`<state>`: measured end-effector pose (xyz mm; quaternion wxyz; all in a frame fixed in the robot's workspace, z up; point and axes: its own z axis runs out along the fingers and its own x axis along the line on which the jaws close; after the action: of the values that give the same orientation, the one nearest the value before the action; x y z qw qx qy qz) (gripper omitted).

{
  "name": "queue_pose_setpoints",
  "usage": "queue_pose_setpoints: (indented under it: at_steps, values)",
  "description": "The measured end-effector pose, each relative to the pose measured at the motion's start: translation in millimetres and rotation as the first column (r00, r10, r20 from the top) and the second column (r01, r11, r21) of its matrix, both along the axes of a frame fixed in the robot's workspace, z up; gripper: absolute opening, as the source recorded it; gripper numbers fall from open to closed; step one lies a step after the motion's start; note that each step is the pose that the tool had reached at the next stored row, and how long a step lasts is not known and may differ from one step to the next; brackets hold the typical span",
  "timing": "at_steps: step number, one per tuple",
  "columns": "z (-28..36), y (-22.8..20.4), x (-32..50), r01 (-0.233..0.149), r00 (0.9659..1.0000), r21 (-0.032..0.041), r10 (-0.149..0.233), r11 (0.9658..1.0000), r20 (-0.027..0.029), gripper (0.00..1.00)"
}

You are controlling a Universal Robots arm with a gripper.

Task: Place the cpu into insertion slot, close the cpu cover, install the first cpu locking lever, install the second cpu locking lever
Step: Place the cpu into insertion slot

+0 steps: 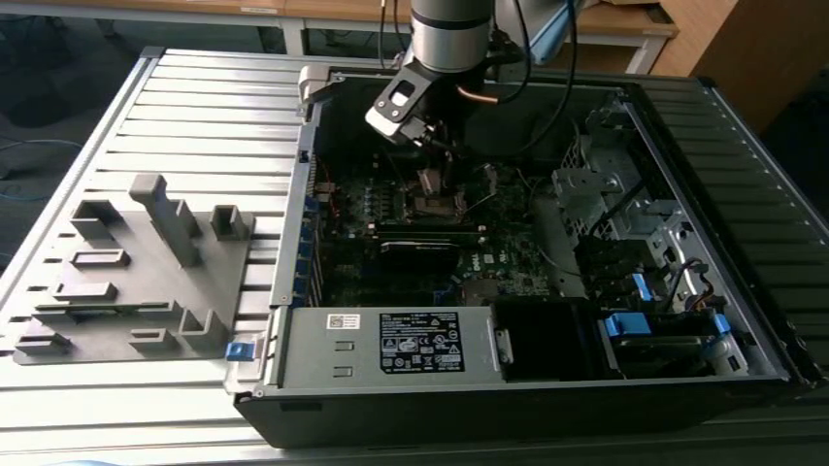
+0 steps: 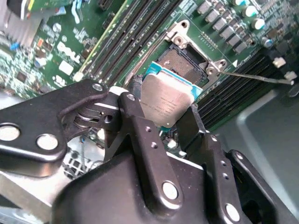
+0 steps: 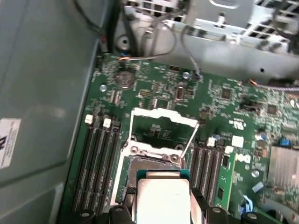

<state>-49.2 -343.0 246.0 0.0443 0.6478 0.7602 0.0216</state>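
My gripper [image 2: 164,100] is shut on the cpu [image 2: 168,100], a small square chip with a dull silver top and a teal edge, held tilted between the two black fingers [image 2: 140,126]. The cpu hangs just above the insertion slot [image 2: 183,59], whose dark centre is bare. In the first wrist view the cpu [image 3: 161,198] sits in my gripper [image 3: 162,201], close over the insertion slot [image 3: 142,161]. The cpu cover [image 3: 163,113], a thin silver frame, stands raised open behind the slot. One thin locking lever [image 2: 254,76] sticks out, unlatched. The exterior view has my gripper [image 1: 428,180] low over the motherboard.
Memory slots [image 3: 98,158] flank the socket on both sides. A labelled power supply [image 1: 388,345] fills the near end of the open case, and a drive cage [image 1: 609,194] stands at the exterior view's right. A grey fixture plate [image 1: 130,262] lies outside the case.
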Motion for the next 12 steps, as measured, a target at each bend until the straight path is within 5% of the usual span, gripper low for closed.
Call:
queue_pose_setpoints:
  at_steps: [4,8,12]
  values:
    - [-0.6,0.0,0.0,0.071,0.9974,0.0001,-0.071,0.9974,0.0000,0.54]
    - [-1.0,0.0,0.0,0.141,0.9900,0.0000,-0.141,0.9900,0.0000,0.54]
    - [-1.0,0.0,0.0,0.143,0.9897,0.0000,-0.143,0.9897,0.0000,0.54]
